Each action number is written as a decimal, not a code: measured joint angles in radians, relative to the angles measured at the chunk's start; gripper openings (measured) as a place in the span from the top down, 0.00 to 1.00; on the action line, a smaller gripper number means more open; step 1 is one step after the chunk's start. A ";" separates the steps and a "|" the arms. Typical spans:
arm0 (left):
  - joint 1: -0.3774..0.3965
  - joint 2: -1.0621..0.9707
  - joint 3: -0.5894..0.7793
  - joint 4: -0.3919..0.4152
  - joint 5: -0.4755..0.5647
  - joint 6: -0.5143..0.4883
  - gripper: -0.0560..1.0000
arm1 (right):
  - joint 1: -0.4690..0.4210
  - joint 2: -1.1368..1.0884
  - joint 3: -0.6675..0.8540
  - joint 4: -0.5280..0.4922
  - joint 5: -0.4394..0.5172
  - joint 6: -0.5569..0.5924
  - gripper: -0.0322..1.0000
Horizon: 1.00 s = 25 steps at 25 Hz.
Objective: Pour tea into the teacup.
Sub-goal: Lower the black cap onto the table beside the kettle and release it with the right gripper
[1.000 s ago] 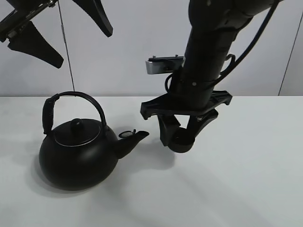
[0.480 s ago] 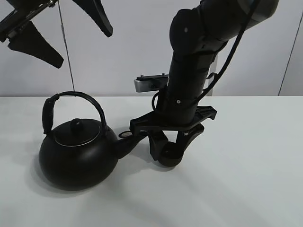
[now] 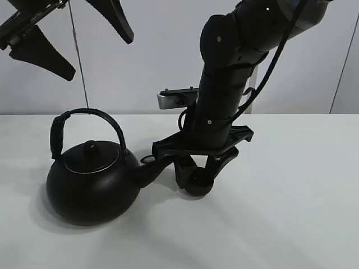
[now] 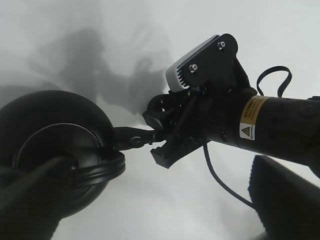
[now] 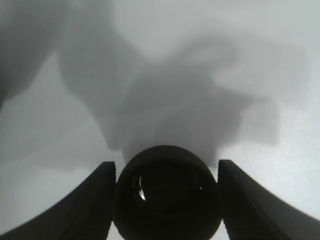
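Note:
The black kettle [image 3: 90, 182] with an arched handle stands on the white table at the left, its spout [image 3: 160, 163] pointing right. My right gripper [image 3: 196, 178] is shut on the small black teacup [image 3: 196, 185] and holds it upright, standing on the table, just right of the spout tip. In the right wrist view the teacup [image 5: 166, 192] sits between the two fingers [image 5: 95, 205], open side up. My left gripper [image 3: 100, 57] hangs open and empty high above the kettle. The left wrist view shows the kettle [image 4: 50, 145] and its spout [image 4: 134, 140] from above.
The white table [image 3: 291, 213] runs to a pale wall at the back. The right arm [image 4: 270, 120] and its wrist camera [image 3: 176, 98] stand over the table's middle, beside the spout.
My right gripper has moved left and down with the teacup, up to the kettle's spout. The kettle and the left gripper have not moved.

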 joint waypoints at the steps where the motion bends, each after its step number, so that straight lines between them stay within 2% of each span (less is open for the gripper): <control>1: 0.000 0.000 0.000 0.000 0.000 0.000 0.29 | 0.000 0.000 0.000 0.000 0.000 0.000 0.58; 6: 0.000 0.000 0.000 0.000 0.000 0.000 0.29 | 0.000 0.000 0.000 0.000 -0.001 -0.001 0.58; 16: 0.000 0.000 0.000 0.000 -0.001 0.000 0.29 | 0.000 -0.009 0.000 -0.001 0.007 -0.003 0.46; 20: 0.000 0.000 0.000 0.000 -0.001 0.000 0.29 | -0.005 -0.055 -0.007 -0.009 0.054 -0.003 0.40; 25: 0.000 0.000 0.000 0.000 -0.001 0.000 0.29 | -0.055 -0.121 -0.085 -0.007 0.166 0.000 0.38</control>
